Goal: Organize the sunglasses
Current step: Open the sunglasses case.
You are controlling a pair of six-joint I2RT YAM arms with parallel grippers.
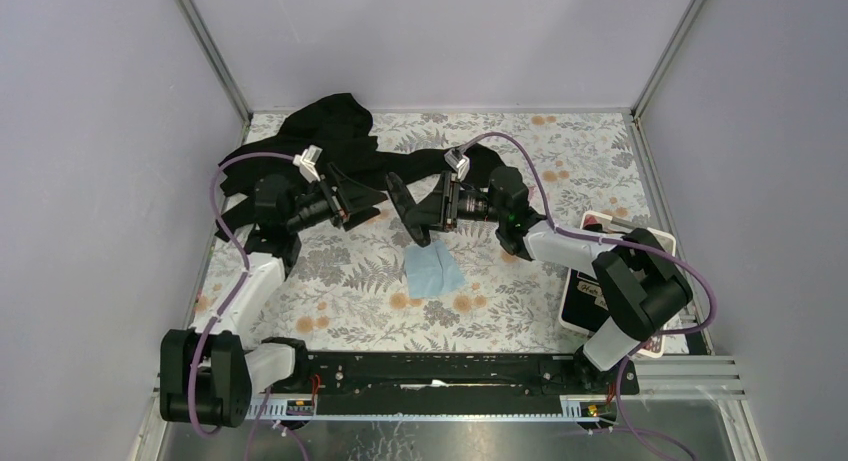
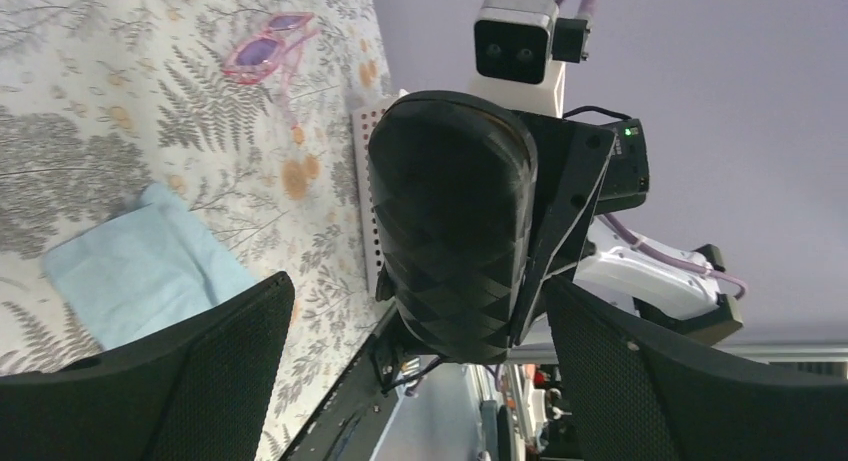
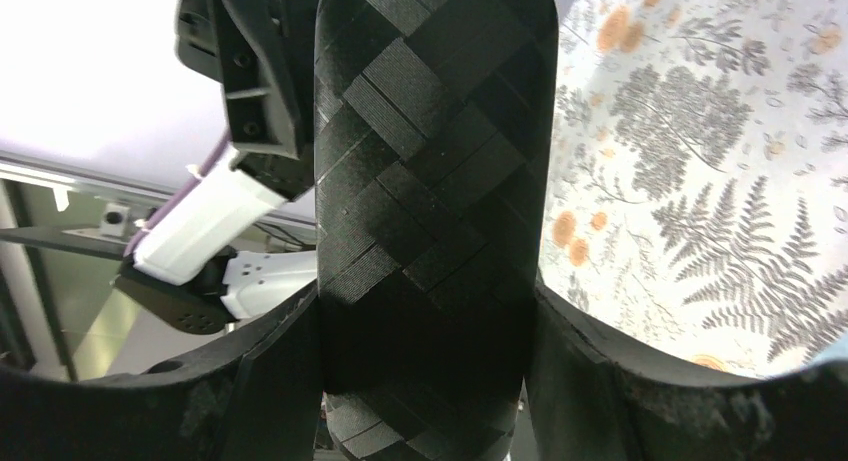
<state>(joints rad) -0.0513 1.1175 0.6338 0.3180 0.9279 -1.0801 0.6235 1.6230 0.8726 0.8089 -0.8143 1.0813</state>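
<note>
The sunglasses [image 2: 263,47], with pink-purple lenses and slim pink arms, lie on the floral mat far from both grippers. They show only in the left wrist view; in the top view the right arm hides them. My right gripper [image 1: 420,215] [image 3: 425,381] is shut on the closed black oval case [image 1: 399,205] [image 3: 432,191] and holds it upright above the mat. My left gripper [image 1: 350,196] [image 2: 420,381] is open and empty. It faces the case [image 2: 452,221] from the left, a short gap away. The light blue cloth [image 1: 432,273] [image 2: 140,266] lies flat below them.
A crumpled black fabric [image 1: 335,131] lies at the back left of the mat. A white perforated basket with black things in it sits at the right edge under the right arm. Grey walls close in three sides.
</note>
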